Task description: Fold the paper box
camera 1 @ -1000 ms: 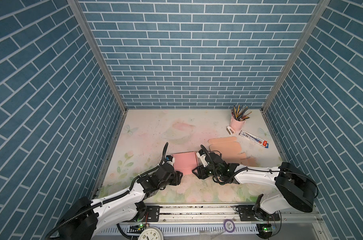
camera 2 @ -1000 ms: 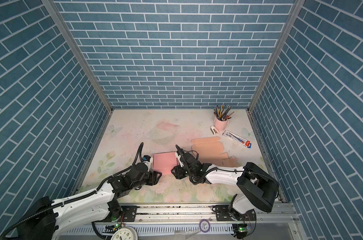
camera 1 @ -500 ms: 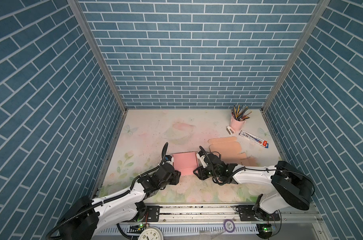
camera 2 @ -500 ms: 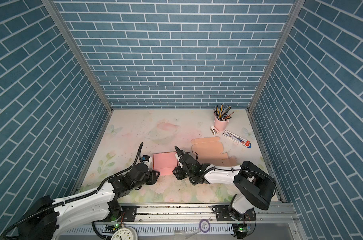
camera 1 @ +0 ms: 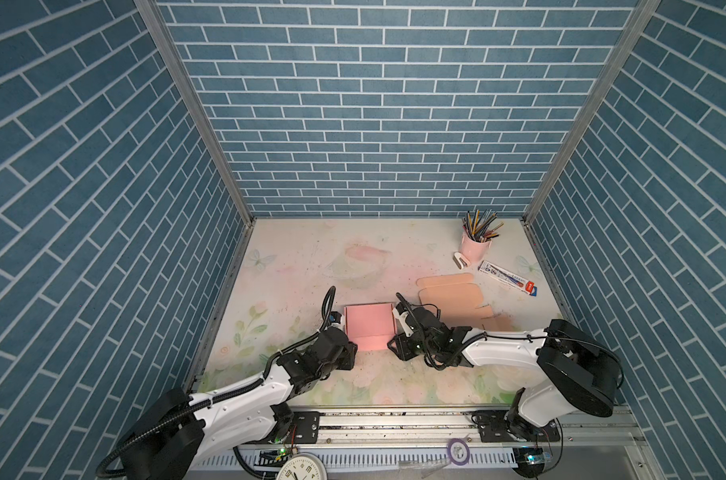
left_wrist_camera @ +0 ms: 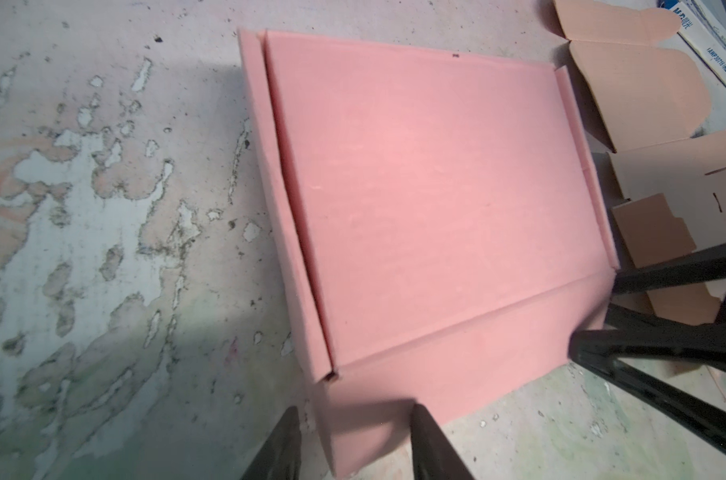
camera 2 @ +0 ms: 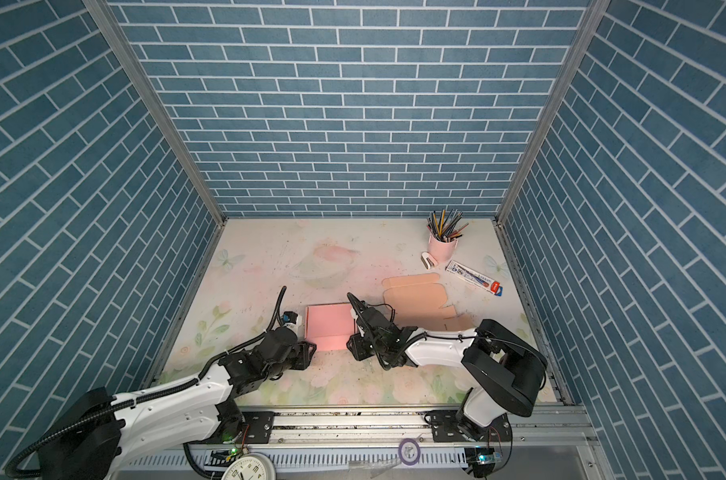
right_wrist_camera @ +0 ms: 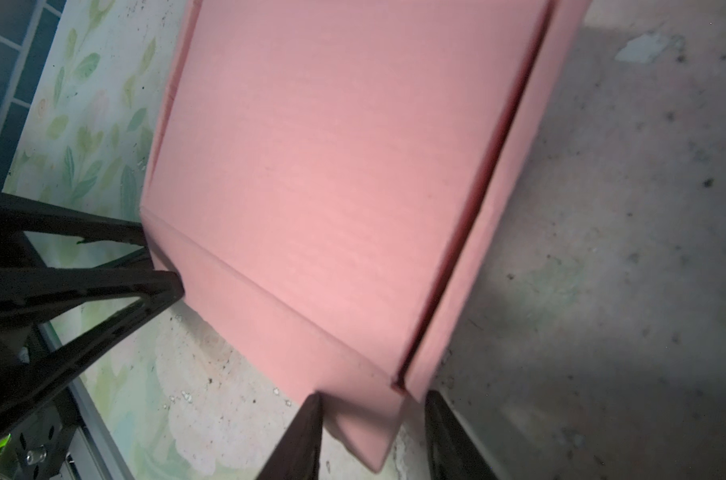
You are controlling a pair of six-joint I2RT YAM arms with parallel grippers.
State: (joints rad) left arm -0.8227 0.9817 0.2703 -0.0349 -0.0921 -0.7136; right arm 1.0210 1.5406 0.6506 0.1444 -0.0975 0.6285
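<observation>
Astride box [left_wrist_camera: 436, 199]: left pincer [left_wrist_camera: 354, 409], right pincer [right_wrist_camera: 373, 395], half-open

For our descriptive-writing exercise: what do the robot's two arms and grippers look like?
Both the left arm and right arm have white shells with black joints and wrists. A ribbed black hose loops over the left wrist; thin black wires cross the right one. The left gripper and right gripper have black tapering fingers.
</observation>
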